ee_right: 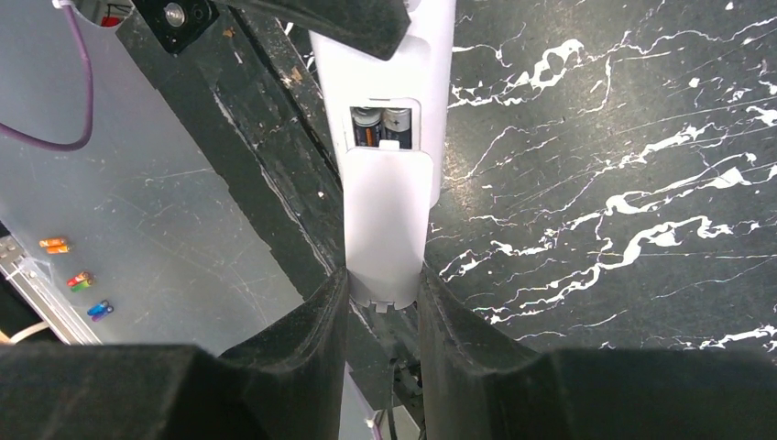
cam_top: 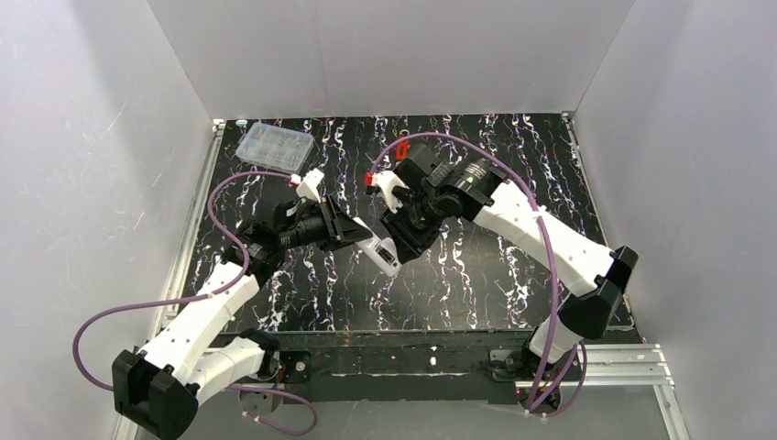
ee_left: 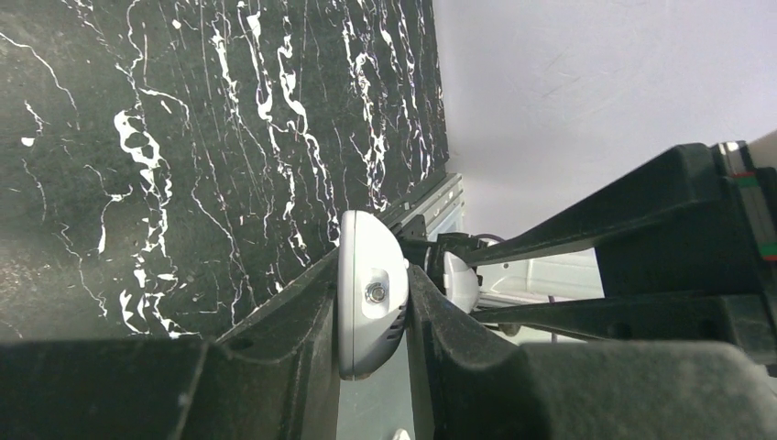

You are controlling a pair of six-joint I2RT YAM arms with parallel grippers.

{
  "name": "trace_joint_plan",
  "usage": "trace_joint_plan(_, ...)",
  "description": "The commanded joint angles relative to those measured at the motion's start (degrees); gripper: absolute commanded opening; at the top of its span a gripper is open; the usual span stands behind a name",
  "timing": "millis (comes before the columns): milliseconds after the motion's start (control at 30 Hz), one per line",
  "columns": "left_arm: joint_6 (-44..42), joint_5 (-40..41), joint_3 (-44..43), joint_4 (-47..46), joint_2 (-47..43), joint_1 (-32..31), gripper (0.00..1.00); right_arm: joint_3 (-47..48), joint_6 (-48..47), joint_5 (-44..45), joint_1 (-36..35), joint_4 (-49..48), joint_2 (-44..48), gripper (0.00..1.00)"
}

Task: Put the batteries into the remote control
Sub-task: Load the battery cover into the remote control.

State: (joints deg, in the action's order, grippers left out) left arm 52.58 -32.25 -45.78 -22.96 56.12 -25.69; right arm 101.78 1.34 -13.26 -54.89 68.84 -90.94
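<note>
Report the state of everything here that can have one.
remote control: held by the left gripper, recess part open.
batteries: both seated side by side in the recess.
battery cover: partly slid over the recess.
left gripper: shut on the remote control.
right gripper: shut on the battery cover.
clear box: lid state unclear.

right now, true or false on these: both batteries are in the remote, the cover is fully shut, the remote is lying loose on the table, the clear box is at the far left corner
1. Both batteries sit side by side in the recess of the remote control. True.
2. The battery cover is fully shut. False: it is only partway on, and the battery ends show beyond its edge.
3. The remote control lies loose on the table. False: the left gripper clamps one end of it.
4. The clear compartment box sits at the table's far left corner. True.
</note>
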Motion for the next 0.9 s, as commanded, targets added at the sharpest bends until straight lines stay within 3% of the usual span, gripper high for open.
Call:
trace_joint_plan(0, -2.1, 0.7, -2.4, 1.8, -2.8, -0.4, 0.00, 1.0, 0.6, -0.6, -0.4, -1.0, -1.4, 0.30)
trace_joint_plan(867, -3.7, 3.1, -2.6, 3.2, -2.8, -0.6, 0.00, 3.4, 2.9, -2.5, -0.4, -2.0, -5.2, 0.32)
